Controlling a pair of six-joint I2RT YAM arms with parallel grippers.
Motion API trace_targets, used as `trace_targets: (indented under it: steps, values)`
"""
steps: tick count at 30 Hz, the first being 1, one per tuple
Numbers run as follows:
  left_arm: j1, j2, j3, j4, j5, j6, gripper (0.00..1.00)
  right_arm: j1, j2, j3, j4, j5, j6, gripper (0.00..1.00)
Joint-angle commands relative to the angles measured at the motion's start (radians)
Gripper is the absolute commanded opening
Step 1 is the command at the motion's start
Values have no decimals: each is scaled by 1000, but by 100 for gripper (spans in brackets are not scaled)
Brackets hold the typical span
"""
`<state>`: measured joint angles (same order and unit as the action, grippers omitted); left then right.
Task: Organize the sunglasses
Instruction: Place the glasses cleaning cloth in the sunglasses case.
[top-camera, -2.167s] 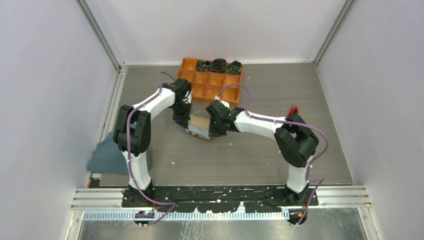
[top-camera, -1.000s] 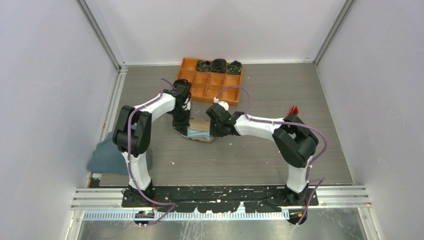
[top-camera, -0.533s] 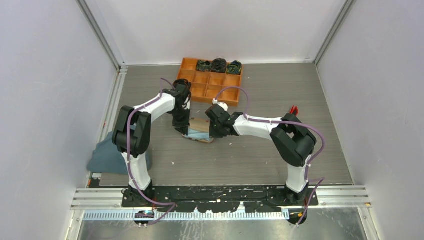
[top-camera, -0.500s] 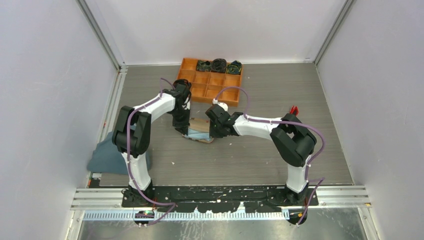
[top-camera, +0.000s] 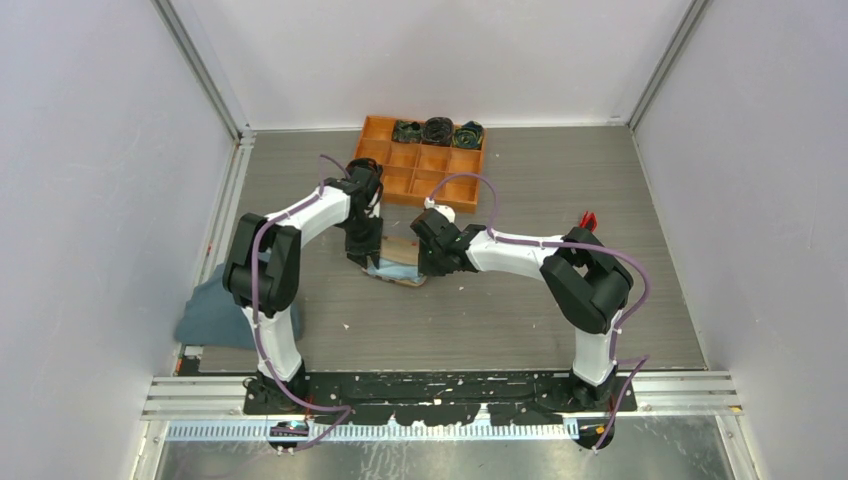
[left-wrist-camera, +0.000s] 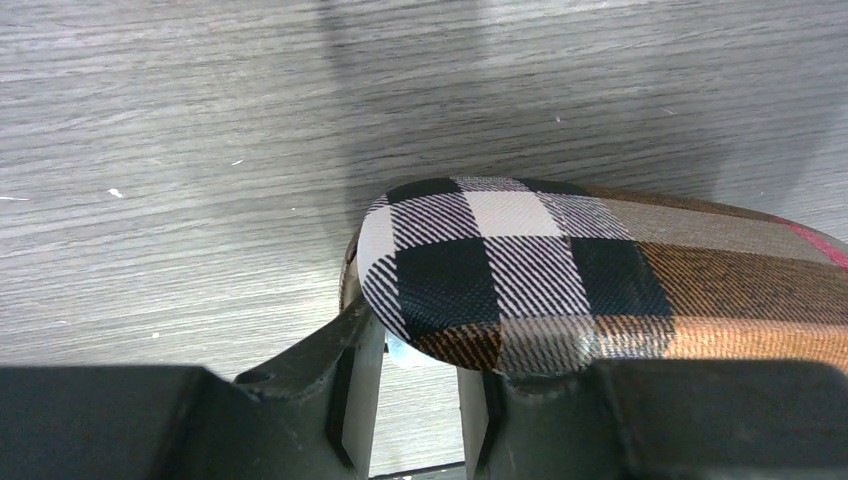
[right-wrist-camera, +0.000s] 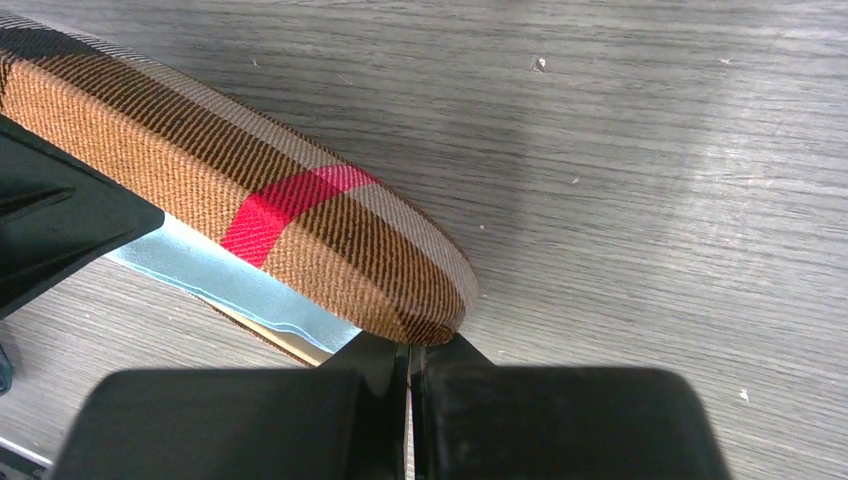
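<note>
Left tool (left-wrist-camera: 420, 400) slightly apart, right tool (right-wrist-camera: 409, 365) together, at plaid case (left-wrist-camera: 560, 270); sunglasses (top-camera: 587, 219) well apart, beside right elbow (top-camera: 585, 290).

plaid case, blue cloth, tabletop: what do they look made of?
Plaid case: woven fabric cover, matte, with fine diagonal ribs showing in the checks. It keeps a rounded form, so there is likely a hard shell beneath.
Blue cloth: thin, smooth sheet with a soft wavy edge, probably microfibre.
Tabletop: grey wood-grain print with a slight sheen, likely laminate rather than real wood.
</note>
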<state>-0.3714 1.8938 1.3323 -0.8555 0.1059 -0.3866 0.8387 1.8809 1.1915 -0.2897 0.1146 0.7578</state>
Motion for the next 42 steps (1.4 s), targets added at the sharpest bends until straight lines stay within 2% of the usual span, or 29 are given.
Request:
trace_targets:
  steps: [1,7,11,17,18,23,34,42]
  values:
    - [6,-57,-12,-16,-76,9,35,1,1,-4,-3,35,-21,0]
    - [6,-64,-13,-20,-90,15,36,1,2,-6,-6,40,-28,0]
    - [6,-64,-10,-20,-74,17,42,2,2,-5,-4,35,-30,0]
    - [6,-67,-14,-18,-66,23,41,3,6,-1,1,23,-33,1]
    - [6,-65,-15,-17,-66,22,41,2,5,-3,1,23,-32,2]
    - [6,-56,-13,-17,-61,23,40,3,-15,-8,0,32,-29,27]
    - [6,-34,-10,-19,-56,28,39,2,-89,4,-25,55,-23,30]
    - [6,-32,-14,-19,-56,26,38,3,-135,-8,-45,92,-14,39]
